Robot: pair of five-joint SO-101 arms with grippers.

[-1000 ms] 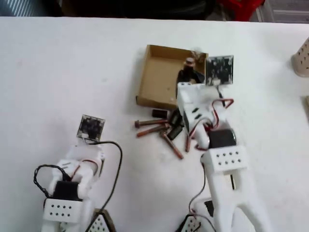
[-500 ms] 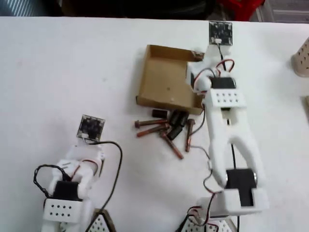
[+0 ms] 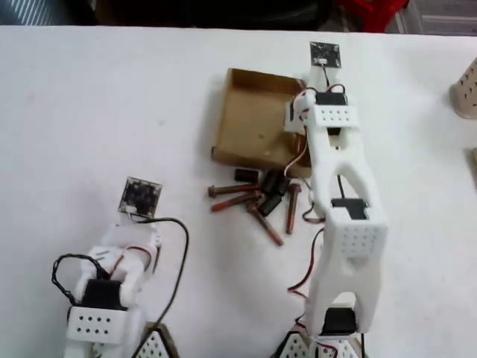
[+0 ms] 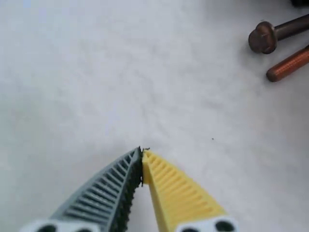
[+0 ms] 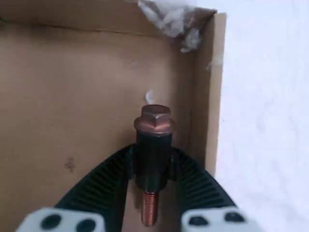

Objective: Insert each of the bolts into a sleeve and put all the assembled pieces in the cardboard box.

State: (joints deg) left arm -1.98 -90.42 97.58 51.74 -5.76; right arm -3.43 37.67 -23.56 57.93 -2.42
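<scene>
White table (image 3: pixel 112 97), sleeved bolt (image 5: pixel 153 145) over cardboard box (image 5: pixel 72 96)

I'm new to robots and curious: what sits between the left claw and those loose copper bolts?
Nothing. In the left wrist view, bare white table runs from the shut left gripper to the nearest loose bolts.

Copper bolt (image 5: pixel 153 121); black sleeve (image 5: pixel 152 159); brown cardboard box (image 5: pixel 72 96); white surface (image 3: pixel 112 97). Left jaws ribbed, one grey, one yellow; right jaws black.
</scene>
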